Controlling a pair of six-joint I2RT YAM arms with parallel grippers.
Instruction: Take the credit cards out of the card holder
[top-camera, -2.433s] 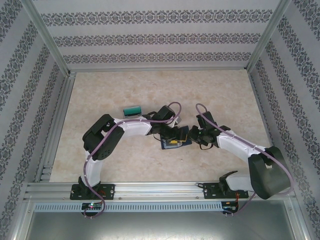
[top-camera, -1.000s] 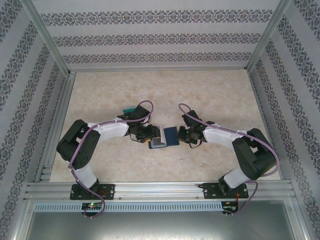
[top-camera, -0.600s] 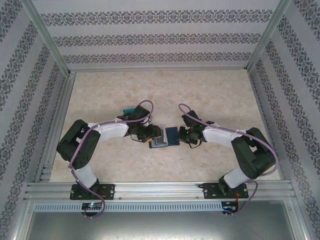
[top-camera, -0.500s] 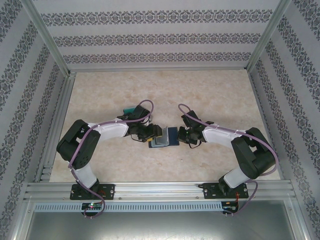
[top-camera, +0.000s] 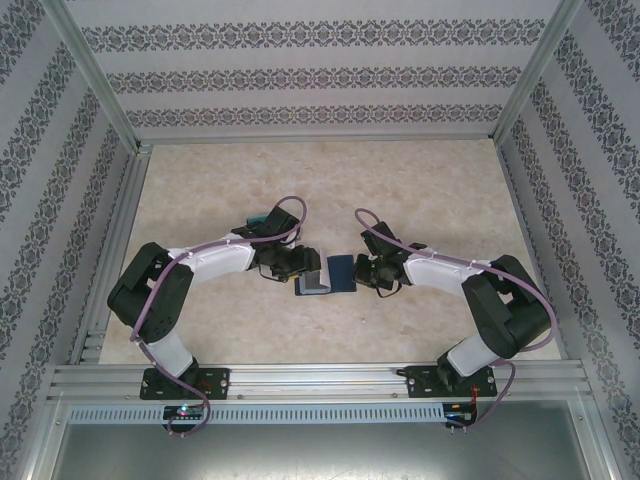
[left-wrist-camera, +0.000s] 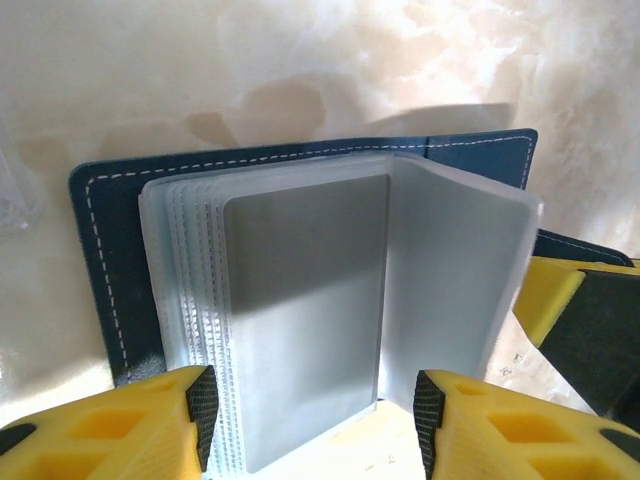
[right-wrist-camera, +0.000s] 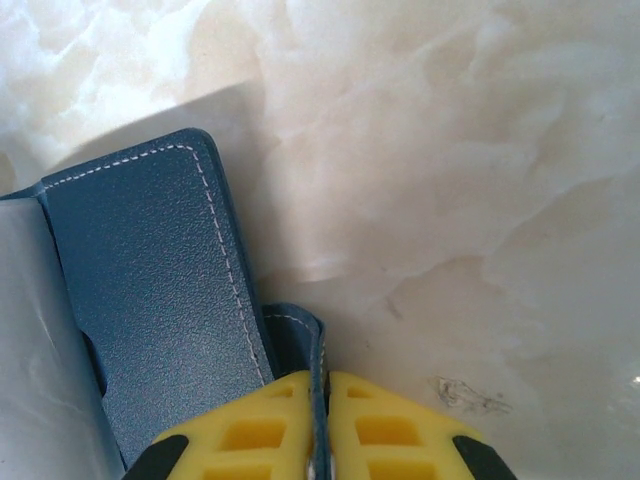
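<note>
The card holder (top-camera: 327, 275) lies open on the table between the two arms, with a navy cover (left-wrist-camera: 110, 260) and a stack of clear sleeves. A grey credit card (left-wrist-camera: 305, 300) sits in the front sleeve, and one sleeve leaf (left-wrist-camera: 460, 270) is folded to the right. My left gripper (left-wrist-camera: 315, 425) is open, its pads either side of the sleeved card's lower edge with a gap on the right. My right gripper (right-wrist-camera: 322, 390) is shut on the holder's small side tab (right-wrist-camera: 300, 330). In the top view the left gripper (top-camera: 300, 264) and right gripper (top-camera: 366, 270) flank the holder.
A teal-green card (top-camera: 260, 219) lies on the table just behind the left wrist, partly hidden by the arm and its cable. A clear plastic edge (left-wrist-camera: 15, 190) shows at the far left of the left wrist view. Metal frame rails (top-camera: 320, 380) border the marble table.
Both arms moved left with the holder, which now rests on the table. Over the last second the left jaws widened slightly and the left arm shifted a little left.
</note>
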